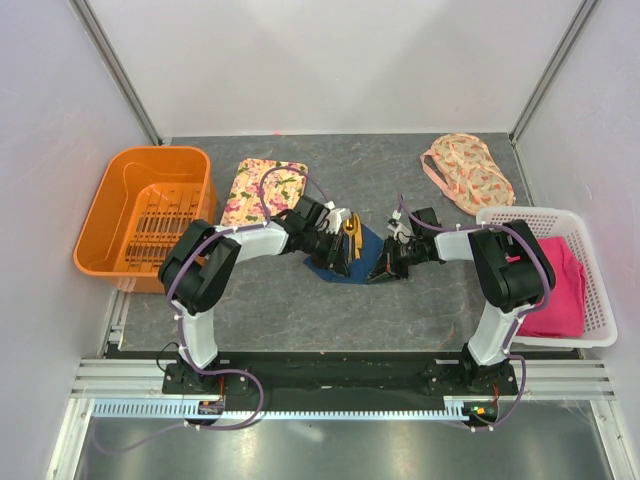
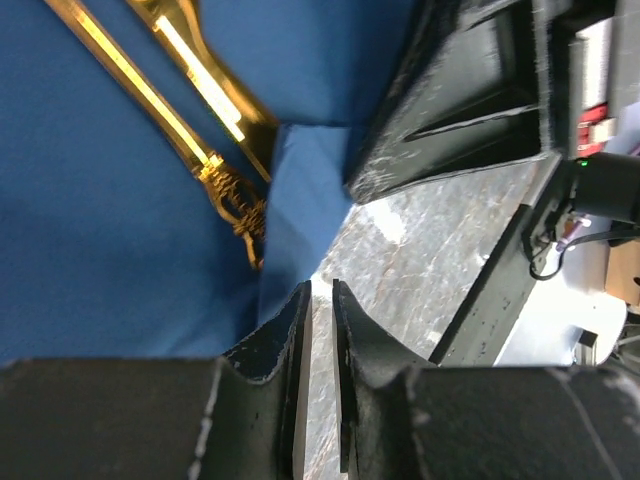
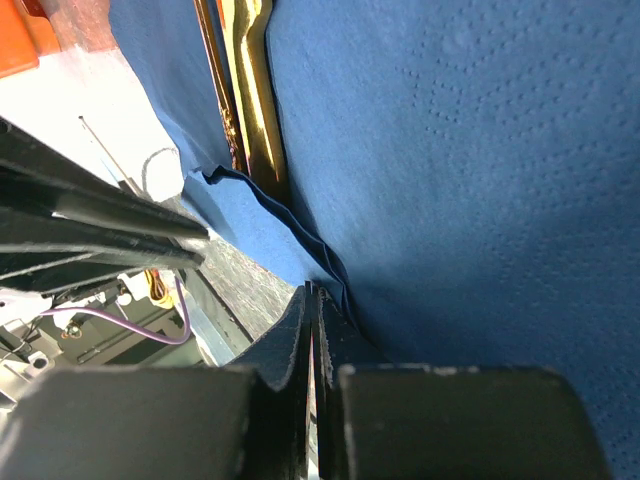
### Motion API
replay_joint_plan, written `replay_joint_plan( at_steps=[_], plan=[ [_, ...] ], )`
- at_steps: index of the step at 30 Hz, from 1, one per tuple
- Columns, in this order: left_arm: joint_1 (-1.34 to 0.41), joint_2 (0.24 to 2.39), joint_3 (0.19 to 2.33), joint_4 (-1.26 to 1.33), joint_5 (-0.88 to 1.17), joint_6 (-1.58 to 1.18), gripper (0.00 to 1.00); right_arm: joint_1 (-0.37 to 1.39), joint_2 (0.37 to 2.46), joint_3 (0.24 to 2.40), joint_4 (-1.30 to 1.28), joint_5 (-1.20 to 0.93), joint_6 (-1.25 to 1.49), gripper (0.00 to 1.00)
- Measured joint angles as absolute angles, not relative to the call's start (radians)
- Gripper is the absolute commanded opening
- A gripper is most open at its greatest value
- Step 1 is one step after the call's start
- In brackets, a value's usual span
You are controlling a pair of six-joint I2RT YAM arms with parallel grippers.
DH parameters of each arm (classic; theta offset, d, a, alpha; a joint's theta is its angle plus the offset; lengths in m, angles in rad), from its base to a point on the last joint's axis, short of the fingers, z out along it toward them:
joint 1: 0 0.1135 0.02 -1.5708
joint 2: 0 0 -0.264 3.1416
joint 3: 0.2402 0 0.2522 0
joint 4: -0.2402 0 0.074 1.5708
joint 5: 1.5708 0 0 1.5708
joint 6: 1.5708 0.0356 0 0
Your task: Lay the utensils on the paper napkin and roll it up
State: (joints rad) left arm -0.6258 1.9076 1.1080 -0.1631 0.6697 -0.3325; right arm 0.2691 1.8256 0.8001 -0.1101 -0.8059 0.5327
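A grey stone-patterned table (image 1: 300, 310) carries everything. At its left edge sits an orange plastic crate (image 1: 105, 215), and at its right edge a white lattice basket (image 1: 595, 295) with a pink cloth (image 1: 560, 285) in it. Farther back lie a floral-patterned rectangular tray (image 1: 255, 185) and a floral fabric bag (image 1: 468, 172).

The dark navy-blue paper napkin (image 1: 335, 270) lies mid-table between the two black arms, near the floral tray but apart from it, and is rumpled rather than flat.

The right gripper (image 3: 312, 292) sits at the paper napkin's right side. Its fingers are pressed together with no gap. The layered, folded edge of the sheet runs into their tips, and blue paper drapes over one finger, so it is pinching that edge.

The left gripper (image 2: 322, 290) is at the sheet's other side. Its jaws are narrow, only a thin slit apart, and grey table shows through the slit. The napkin's edge reaches the tip of one finger, but no paper is visible between the fingers.

The shiny gold metal utensils (image 2: 205, 85) rest on the blue sheet. Two slim pieces lie side by side, and their ornate handle ends are just beside a paler turned-up flap. From the right wrist, that flap's edge crosses the lower ends of both pieces.
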Motion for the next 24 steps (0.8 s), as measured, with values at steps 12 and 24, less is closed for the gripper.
replay_joint_plan(
  at_steps=[12, 24],
  plan=[
    [-0.614, 1.925, 1.144, -0.254, 0.561, -0.332, 0.2, 0.269, 1.826, 0.802, -0.113, -0.805, 0.527, 0.02],
    [-0.614, 1.832, 1.143, -0.253, 0.655, -0.332, 0.21, 0.269, 1.815, 0.803, -0.121, -0.789, 0.526, 0.02]
  ],
)
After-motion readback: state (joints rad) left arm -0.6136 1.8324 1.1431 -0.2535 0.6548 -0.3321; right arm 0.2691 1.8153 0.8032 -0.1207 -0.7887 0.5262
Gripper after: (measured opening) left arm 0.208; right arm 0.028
